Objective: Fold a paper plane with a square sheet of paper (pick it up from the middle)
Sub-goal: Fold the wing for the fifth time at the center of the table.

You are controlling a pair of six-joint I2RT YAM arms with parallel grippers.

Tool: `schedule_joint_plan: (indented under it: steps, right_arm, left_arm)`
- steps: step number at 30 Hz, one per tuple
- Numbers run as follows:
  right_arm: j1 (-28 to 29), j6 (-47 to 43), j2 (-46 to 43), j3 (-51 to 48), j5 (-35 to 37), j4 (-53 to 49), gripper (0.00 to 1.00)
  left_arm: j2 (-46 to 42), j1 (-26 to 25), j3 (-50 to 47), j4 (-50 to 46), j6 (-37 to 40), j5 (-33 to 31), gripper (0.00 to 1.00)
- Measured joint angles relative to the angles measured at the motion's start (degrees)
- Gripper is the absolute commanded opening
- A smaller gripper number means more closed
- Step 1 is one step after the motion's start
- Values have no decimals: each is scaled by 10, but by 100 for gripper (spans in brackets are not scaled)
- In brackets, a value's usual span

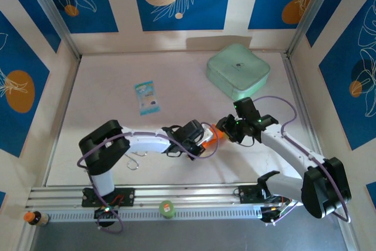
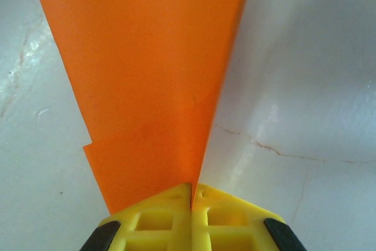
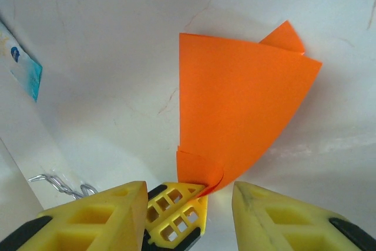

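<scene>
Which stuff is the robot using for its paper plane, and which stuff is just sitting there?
For the job: orange paper, left gripper shut on it, right gripper open nearby.
Just lying about: mint-green box, blue-and-white packet.

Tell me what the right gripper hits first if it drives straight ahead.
The right gripper would probably meet the left gripper's fingertips, shut on the orange paper, just ahead; depth unclear.
</scene>
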Motion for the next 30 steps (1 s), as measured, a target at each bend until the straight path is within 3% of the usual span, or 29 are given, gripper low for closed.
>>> schedule_joint_plan:
  steps: [16,30]
  right_arm:
    - [-29,-34,-45,-37,-9,-8,39]
    - [-24,-49,-71,-90,-52,48,26]
  left_arm:
    - [35,12,47,-38,-69,76,2]
    - [47,46,45,-12,-124,165,0]
